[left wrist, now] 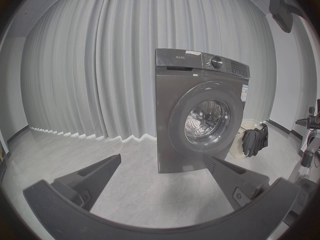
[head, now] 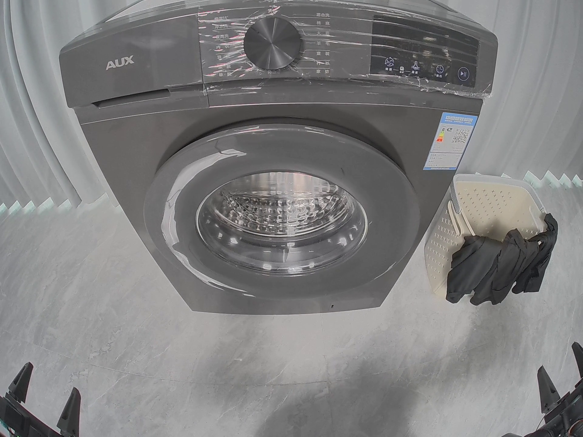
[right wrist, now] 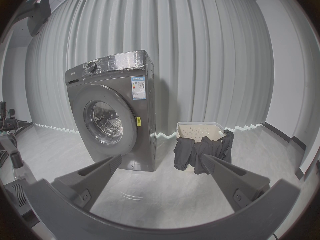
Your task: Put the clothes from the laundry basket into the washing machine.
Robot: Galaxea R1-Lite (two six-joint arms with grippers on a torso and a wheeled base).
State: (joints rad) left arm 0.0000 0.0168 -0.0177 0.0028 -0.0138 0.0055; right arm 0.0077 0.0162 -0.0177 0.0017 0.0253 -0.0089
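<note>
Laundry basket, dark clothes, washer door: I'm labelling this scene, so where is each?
laundry basket [head: 489, 206], head view, bare perforated inner wall.
dark clothes [head: 495, 265], head view, fabric draped over the basket's rim.
washing machine door [head: 282, 223], head view, centre of its glass window.

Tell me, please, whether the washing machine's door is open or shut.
Shut: the round door sits flush against the washing machine front in every view, with no gap at its rim.
</note>
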